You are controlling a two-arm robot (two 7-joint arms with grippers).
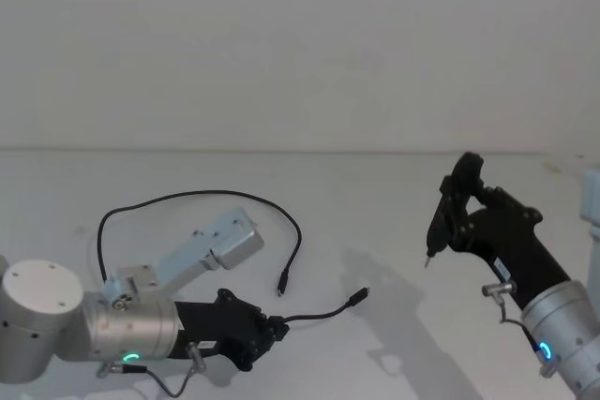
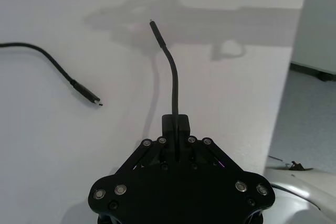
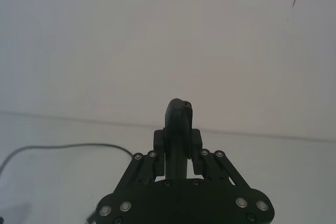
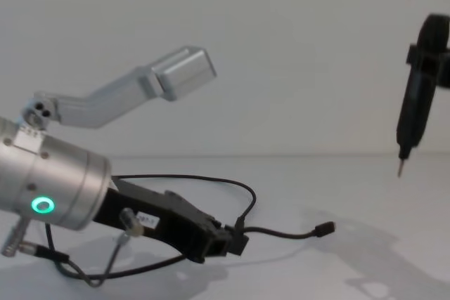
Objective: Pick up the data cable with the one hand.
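Note:
The data cable (image 1: pixel 187 196) is a thin black lead that loops across the white table. One plug (image 1: pixel 280 285) lies loose on the surface. My left gripper (image 1: pixel 278 330) is low over the table and shut on the data cable a short way from its other plug (image 1: pixel 359 297). That end sticks out past the fingertips, as the left wrist view (image 2: pixel 174 85) and chest view (image 4: pixel 281 233) show. My right gripper (image 1: pixel 459 220) is raised at the right, shut on a black pen-shaped tool (image 4: pixel 413 107) whose metal tip points down.
A silver bracket (image 1: pixel 220 245) juts from my left arm above the cable's loop. The white table (image 1: pixel 394 222) ends at a pale wall behind. A light blue object (image 1: pixel 591 201) stands at the right edge.

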